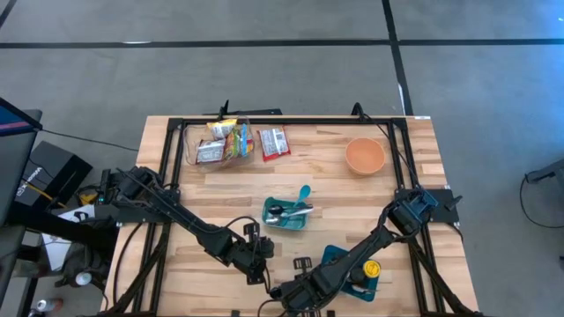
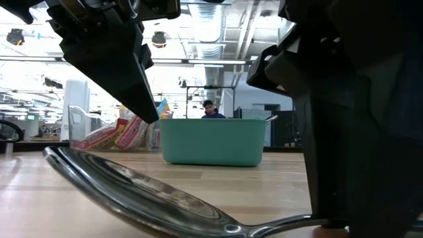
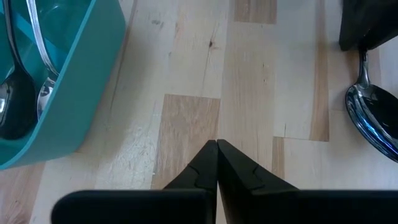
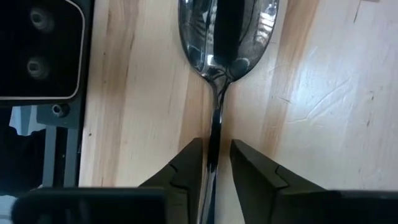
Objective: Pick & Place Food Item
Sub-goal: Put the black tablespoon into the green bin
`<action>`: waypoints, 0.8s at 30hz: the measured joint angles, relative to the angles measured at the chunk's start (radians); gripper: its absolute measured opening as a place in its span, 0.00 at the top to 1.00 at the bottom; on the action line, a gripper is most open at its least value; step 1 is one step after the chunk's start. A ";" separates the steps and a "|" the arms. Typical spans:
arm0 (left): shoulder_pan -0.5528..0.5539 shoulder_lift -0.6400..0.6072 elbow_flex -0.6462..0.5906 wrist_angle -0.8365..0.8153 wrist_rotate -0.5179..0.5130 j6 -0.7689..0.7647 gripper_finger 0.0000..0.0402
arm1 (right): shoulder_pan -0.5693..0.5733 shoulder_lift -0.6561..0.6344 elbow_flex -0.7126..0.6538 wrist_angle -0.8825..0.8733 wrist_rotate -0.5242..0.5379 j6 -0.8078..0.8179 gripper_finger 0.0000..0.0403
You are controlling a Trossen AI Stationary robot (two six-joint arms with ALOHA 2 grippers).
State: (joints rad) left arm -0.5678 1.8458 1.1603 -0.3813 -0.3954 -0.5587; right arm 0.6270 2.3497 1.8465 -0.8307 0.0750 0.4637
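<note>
Toward the back-left corner of the bench (image 1: 370, 185) lie the snack packets (image 1: 225, 141), the only food in sight, well apart from both arms. Nearer the middle stands the teal bin (image 1: 287, 215) with utensils in it. The left hand (image 3: 216, 163) hovers just above bare wood beside that bin, fingers pressed together, holding nothing. At the front edge, the right hand (image 4: 215, 158) is narrowed around the handle of a spoon (image 4: 227, 37); the spoon's long axis runs straight out from this hand, bowl away from it. By my reading the left arm is nearer the packets. Only the right wrist view shows the fingers (image 4: 186, 165) flanking the handle; the high view hides it.
</note>
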 joint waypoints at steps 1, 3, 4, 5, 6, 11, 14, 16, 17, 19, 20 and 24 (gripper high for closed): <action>0.000 0.000 0.000 0.000 0.000 0.000 1.00 | 0.000 0.000 0.000 -0.001 0.000 0.000 0.82; 0.000 0.000 0.000 0.000 0.000 0.000 1.00 | 0.000 0.001 0.000 -0.003 0.001 0.000 0.86; 0.000 0.000 0.000 0.000 0.000 0.000 1.00 | 0.000 0.001 0.000 -0.004 0.001 0.000 0.88; 0.000 0.000 0.000 0.000 0.000 0.000 1.00 | 0.000 0.001 0.000 -0.005 0.002 0.000 0.90; 0.000 0.000 0.000 0.000 0.000 0.000 1.00 | 0.000 0.001 -0.001 -0.006 0.003 0.000 0.92; 0.000 0.000 0.000 0.000 0.000 0.000 1.00 | 0.000 0.001 -0.001 -0.008 0.002 0.001 0.98; 0.000 0.000 0.000 0.000 0.000 0.000 1.00 | 0.000 0.001 -0.001 -0.007 0.001 0.005 0.97; 0.000 0.000 0.000 0.000 0.000 0.000 1.00 | 0.000 0.001 -0.001 -0.007 0.001 0.005 0.96; 0.000 0.000 0.000 0.000 0.000 0.000 1.00 | 0.000 0.001 -0.001 -0.007 0.001 0.005 0.96; 0.000 0.000 0.000 0.000 -0.001 0.000 1.00 | 0.000 -0.001 -0.001 -0.007 0.000 0.007 0.97; 0.000 0.000 0.000 0.000 0.000 0.000 1.00 | 0.002 -0.005 -0.002 -0.005 0.001 0.007 0.98; 0.000 0.000 0.000 0.000 -0.001 0.000 1.00 | 0.007 -0.017 -0.005 -0.004 0.007 0.003 0.99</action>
State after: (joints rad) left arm -0.5678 1.8458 1.1603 -0.3813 -0.3962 -0.5587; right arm 0.6338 2.3326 1.8414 -0.8349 0.0823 0.4670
